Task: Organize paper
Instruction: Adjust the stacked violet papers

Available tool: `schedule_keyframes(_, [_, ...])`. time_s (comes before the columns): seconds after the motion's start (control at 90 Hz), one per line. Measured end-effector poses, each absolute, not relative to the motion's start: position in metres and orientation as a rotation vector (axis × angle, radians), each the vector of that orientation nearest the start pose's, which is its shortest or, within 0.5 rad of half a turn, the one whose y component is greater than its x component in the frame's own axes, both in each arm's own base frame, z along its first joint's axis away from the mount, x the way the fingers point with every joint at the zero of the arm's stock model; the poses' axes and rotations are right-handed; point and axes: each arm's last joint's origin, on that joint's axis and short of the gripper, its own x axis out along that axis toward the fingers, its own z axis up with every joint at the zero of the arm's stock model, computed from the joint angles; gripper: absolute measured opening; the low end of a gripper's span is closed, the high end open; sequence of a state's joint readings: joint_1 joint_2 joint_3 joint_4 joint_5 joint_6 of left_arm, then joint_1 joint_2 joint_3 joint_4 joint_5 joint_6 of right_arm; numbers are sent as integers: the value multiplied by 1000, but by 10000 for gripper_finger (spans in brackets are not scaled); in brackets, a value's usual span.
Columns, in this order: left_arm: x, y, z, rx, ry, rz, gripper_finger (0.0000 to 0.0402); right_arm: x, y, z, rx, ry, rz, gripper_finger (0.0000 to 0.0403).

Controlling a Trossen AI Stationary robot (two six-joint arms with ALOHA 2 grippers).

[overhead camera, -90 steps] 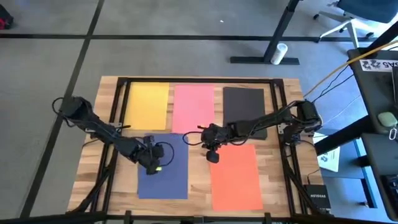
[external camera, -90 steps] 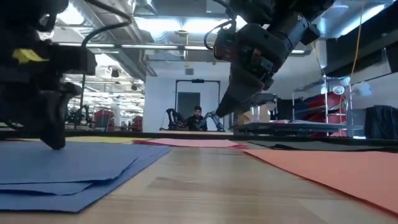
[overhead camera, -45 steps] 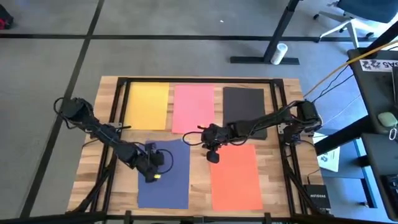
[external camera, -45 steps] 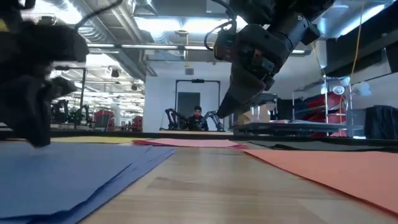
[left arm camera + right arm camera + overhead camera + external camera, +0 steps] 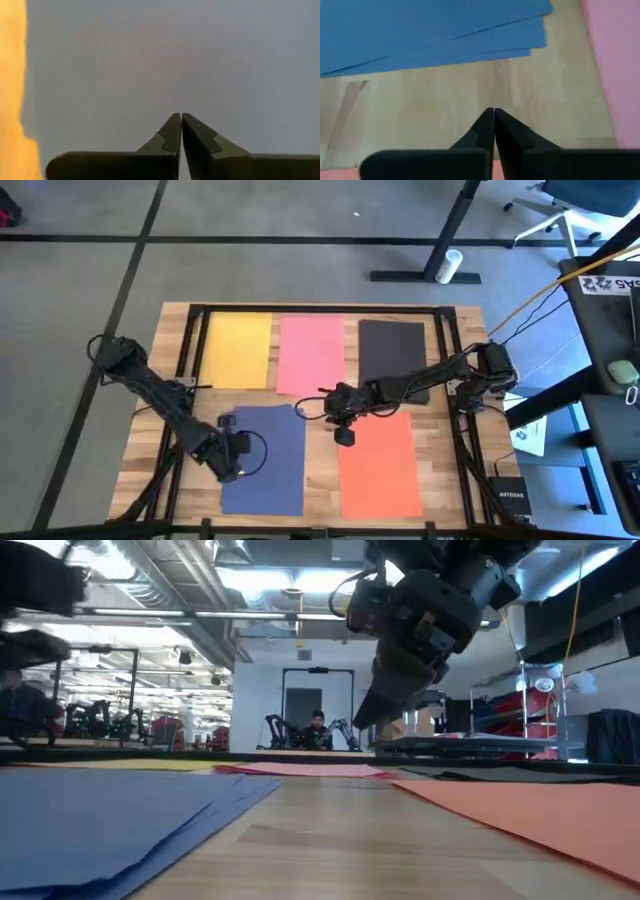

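Wooden table (image 5: 315, 480) seen from above, coloured paper sheets spread across it. Left gripper (image 5: 228, 463) has its fingers (image 5: 170, 135) pressed together, empty, over the left edge of the navy blue sheets (image 5: 265, 465) at the front. Right gripper (image 5: 343, 435), fingers (image 5: 485, 127) also pressed together and empty, hangs over bare wood between the navy sheets and the orange sheet (image 5: 380, 465). Yellow (image 5: 238, 350), pink (image 5: 311, 355) and black (image 5: 392, 352) sheets lie side by side along the far edge.
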State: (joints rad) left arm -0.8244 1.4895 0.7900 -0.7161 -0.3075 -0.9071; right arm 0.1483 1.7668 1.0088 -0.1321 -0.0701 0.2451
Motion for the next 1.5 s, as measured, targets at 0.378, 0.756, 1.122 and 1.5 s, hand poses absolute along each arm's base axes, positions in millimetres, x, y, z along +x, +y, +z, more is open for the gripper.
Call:
schedule_keyframes(0.378, [111,-168,161,-235,1194,249,0,351,55,168,194,926,82,1])
schedule_keyframes(0.756, [97,-138,134,-298,1296,384,0,387,61,146,140,1055,97,1])
schedule_keyframes(1.122, [112,-123,128,-249,1328,338,0,404,64,122,130,1077,121,1])
schedule_keyframes(1.5, [123,-117,125,-208,1211,355,0,418,53,116,151,1033,121,1])
